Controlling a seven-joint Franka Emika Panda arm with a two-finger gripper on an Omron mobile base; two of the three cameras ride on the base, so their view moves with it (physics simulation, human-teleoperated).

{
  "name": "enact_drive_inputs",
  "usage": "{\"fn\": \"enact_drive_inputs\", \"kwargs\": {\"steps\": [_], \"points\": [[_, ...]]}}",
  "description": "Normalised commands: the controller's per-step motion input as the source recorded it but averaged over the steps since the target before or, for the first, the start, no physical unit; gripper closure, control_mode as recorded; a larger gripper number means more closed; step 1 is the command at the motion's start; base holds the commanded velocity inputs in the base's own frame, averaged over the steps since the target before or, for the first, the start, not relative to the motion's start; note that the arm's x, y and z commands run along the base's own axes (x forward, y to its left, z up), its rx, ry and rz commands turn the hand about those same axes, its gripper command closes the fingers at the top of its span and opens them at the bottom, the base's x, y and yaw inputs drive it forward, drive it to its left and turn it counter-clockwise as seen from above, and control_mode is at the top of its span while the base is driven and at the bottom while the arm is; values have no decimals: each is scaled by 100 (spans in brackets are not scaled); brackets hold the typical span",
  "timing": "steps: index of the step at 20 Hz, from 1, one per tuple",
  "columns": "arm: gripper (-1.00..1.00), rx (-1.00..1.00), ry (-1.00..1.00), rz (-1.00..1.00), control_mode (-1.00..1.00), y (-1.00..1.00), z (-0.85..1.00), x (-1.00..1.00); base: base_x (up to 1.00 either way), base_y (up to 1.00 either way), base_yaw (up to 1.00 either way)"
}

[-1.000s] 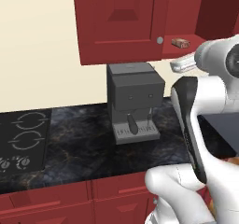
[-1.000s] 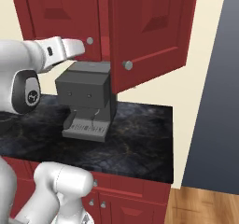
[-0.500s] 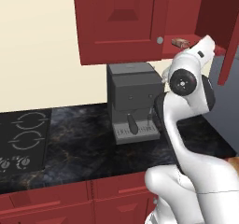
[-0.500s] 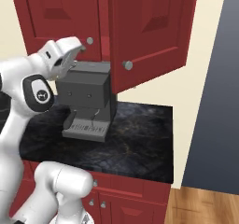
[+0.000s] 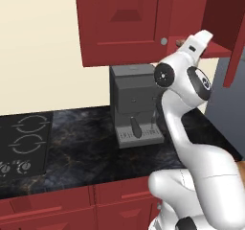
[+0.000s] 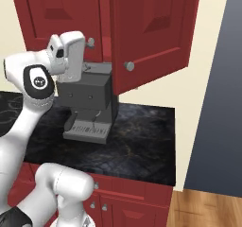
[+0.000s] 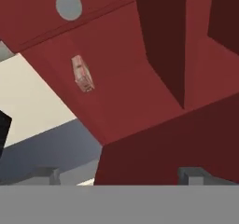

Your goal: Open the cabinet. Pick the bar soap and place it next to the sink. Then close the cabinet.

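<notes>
Now gripper has risen toward bar soap.

The soap lies on the shelf in the open cabinet, above the coffee machine on the tabletop.

Arm raised high, elbow bent; claw empty (fingertips apart), aimed forward.
</notes>
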Motion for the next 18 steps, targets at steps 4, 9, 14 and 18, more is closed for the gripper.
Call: {"fn": "enact_drive_inputs", "kwargs": {"steps": [4,9,14,18], "points": [[-100,-10,11,-20,-100,-34,0,27,0,0,0],[-100,-3,1,-12,-100,-35,0,29,0,0,0],[-100,0,0,-10,-100,-67,0,17,0,0,0],[-100,0,0,-10,-100,-92,-1,0,0,0,0]]}}
